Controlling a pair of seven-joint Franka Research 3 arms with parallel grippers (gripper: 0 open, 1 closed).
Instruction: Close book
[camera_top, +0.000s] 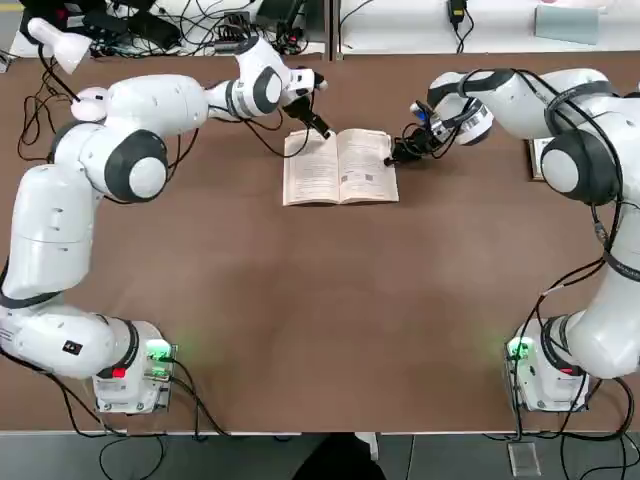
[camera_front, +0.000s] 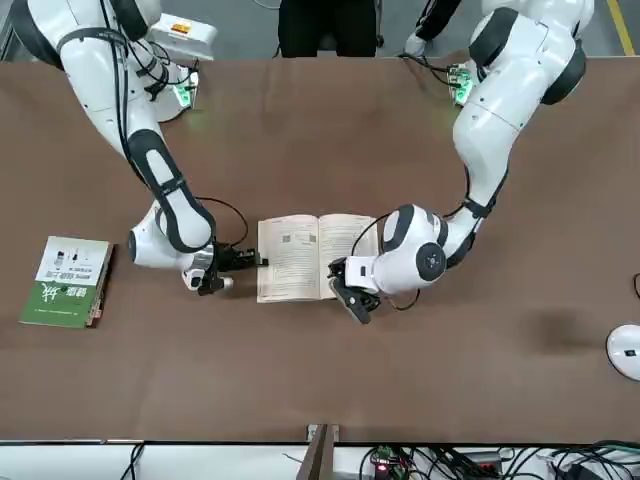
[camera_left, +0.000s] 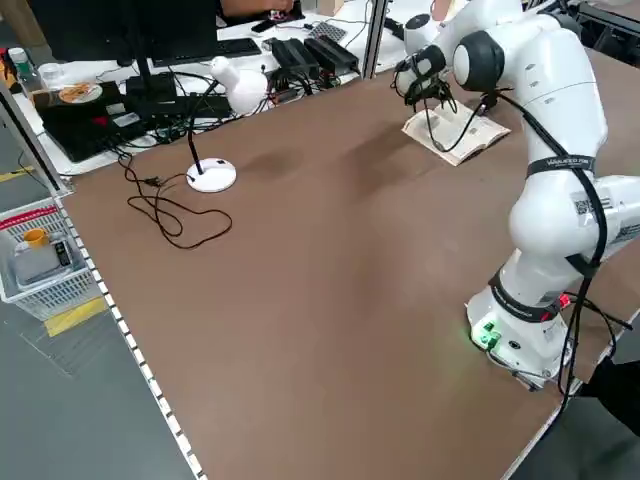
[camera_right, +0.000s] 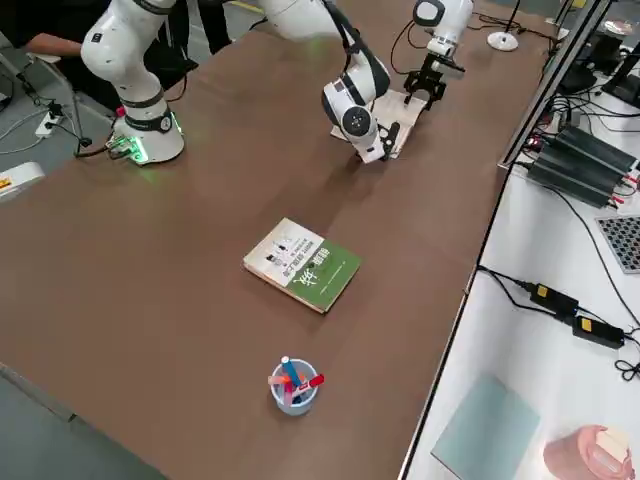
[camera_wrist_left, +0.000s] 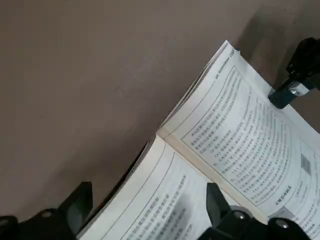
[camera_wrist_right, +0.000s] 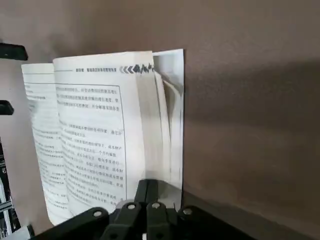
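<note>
Lying open with its pages up, the book is our landmark on the brown desk. Our right pincer is beside its right half, at the outer edge as we look from the robot's side, fingers closed together; we cannot tell whether a page or the cover is caught between them. Our left pincer is over the far corner of the left half with its fingers spread, nothing gripped that we can see. The green-and-white covered book lies well apart, beyond the right pincer from our book.

We judge the cover's lift to be the risky part. If the right fingertips enter above the white cover, where the pages fan apart, we would turn only some leaves and leave the rest open. If they push at the edge without getting under, the whole book could slide towards the left pincer, which, staying over that half, could also block the closing pages.
</note>
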